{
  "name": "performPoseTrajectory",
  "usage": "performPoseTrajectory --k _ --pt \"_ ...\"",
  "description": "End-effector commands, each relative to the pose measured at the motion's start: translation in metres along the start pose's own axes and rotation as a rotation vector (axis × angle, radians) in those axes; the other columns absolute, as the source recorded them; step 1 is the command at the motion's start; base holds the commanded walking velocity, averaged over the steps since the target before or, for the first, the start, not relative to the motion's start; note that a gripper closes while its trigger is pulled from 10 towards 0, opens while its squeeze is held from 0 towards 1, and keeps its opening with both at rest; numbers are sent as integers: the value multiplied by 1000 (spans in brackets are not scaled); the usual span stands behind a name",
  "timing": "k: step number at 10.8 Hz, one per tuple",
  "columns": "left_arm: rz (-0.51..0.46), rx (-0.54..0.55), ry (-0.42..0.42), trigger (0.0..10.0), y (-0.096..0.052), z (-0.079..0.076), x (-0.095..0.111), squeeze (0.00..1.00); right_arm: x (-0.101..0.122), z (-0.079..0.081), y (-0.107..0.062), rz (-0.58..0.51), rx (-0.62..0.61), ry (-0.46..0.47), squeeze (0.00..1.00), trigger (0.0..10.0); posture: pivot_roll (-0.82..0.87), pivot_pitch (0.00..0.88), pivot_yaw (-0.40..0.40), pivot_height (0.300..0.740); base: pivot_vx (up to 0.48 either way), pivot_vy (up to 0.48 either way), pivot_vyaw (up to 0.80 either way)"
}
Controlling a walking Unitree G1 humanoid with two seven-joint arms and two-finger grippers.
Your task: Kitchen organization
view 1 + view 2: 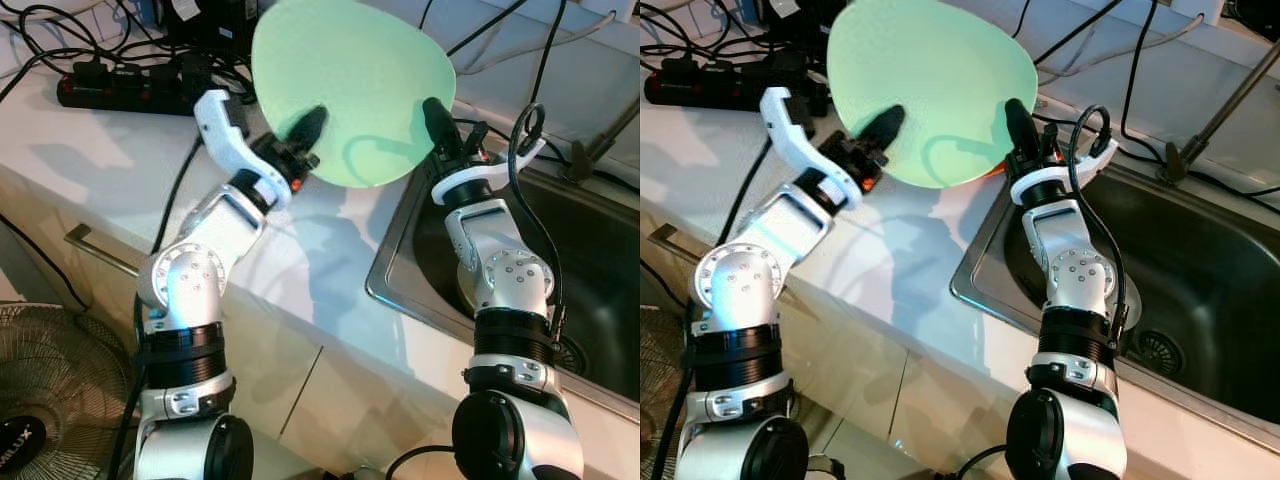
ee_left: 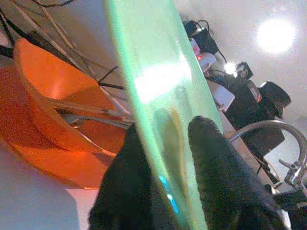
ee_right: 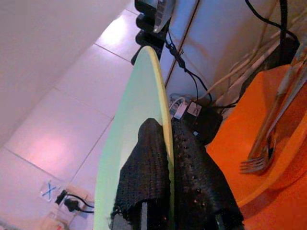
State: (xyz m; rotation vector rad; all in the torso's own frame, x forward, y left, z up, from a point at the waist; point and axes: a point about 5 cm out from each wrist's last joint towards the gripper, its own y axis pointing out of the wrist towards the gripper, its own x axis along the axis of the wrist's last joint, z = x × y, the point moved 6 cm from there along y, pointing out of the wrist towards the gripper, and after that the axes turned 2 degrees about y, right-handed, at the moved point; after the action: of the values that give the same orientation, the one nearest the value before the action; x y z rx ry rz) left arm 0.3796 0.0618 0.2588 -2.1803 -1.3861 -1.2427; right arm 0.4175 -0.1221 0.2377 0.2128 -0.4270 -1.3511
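Nearest to us, our two silver arms rise from the bottom of the head view toward the white stone countertop (image 1: 300, 260). Low on our left stands a round wire-caged floor fan (image 1: 45, 375), beside the pale cabinet front with its metal bar handle (image 1: 100, 250).

Our left gripper (image 1: 308, 128) stands open around the near left edge of a large pale green translucent plastic plate (image 1: 350, 90); its wrist view shows one black finger (image 2: 122, 191) on each face of the rim, not closed on it. Our right gripper (image 1: 435, 120) grasps the plate's right edge, its textured black fingers (image 3: 192, 177) closed on either side of the thin green rim. That gripper holds the plate between us, tilted up on edge above the countertop, just left of the stainless steel sink (image 1: 1200, 290).

Behind the plate, both wrist views show an orange plastic bowl (image 2: 57, 96) resting on an orange plate (image 2: 33, 153), with what appears to be a metal fork (image 3: 261, 153) and other cutlery lying in the bowl; that view is blurred, so we cannot tell the pieces apart.

Farther back, a black power strip (image 1: 120, 90) and tangled black cables (image 1: 50, 30) lie on the countertop at our left, and a curved metal tap (image 2: 273, 132) stands by the sink.
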Motion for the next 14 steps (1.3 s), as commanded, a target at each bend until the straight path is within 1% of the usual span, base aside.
performPoseTrajectory --k 1,2,4,5,6,7,8,9,10,11,12,13,14 --pt "37 -54 11 10000 4 -15 -8 1000 16 9 1 -65 31 12 0 0 49 60 -155 740 0 0 0" --pt "38 -54 12 10000 4 -15 -9 1000 20 9 0 -80 33 22 0 0 49 60 -155 740 0 0 0" --pt "46 -53 26 10000 3 -15 -10 1000 49 16 -3 -214 70 81 0 0 47 56 -153 740 0 0 0" --pt "57 -42 63 10000 3 -13 -12 180 79 17 -10 -324 79 99 0 0 46 55 -153 740 0 0 0" --pt "58 -43 77 10000 3 -14 -13 0 98 16 -15 -386 74 84 0 0 46 55 -153 740 0 0 0" --pt "59 -38 100 10000 2 -13 -12 0 109 14 -19 -419 61 60 0 0 45 54 -154 740 0 0 0" --pt "55 -15 177 10000 2 -10 -10 0 125 11 -26 -472 30 7 0 0 45 54 -154 740 0 0 0" --pt "50 1 248 10000 1 -7 -7 0 143 3 -34 -530 -65 -106 0 4353 44 53 -152 740 0 0 0" --pt "59 11 332 10000 -2 -3 -6 0 168 -9 -51 -607 -193 -252 0 10000 43 51 -152 740 0 0 0" --pt "65 18 361 10000 -5 -1 -6 0 185 -15 -66 -657 -277 -365 0 10000 40 52 -151 740 0 0 0" --pt "75 29 398 10000 -8 2 -7 0 197 -20 -79 -690 -365 -479 0 10000 40 52 -151 740 0 0 0" --pt "78 32 413 10000 -10 4 -7 0 206 -26 -89 -717 -429 -525 0 10000 34 55 -150 740 0 0 0" --pt "83 31 426 10000 -11 4 -7 0 208 -30 -93 -725 -462 -545 0 10000 34 55 -150 740 0 0 0"
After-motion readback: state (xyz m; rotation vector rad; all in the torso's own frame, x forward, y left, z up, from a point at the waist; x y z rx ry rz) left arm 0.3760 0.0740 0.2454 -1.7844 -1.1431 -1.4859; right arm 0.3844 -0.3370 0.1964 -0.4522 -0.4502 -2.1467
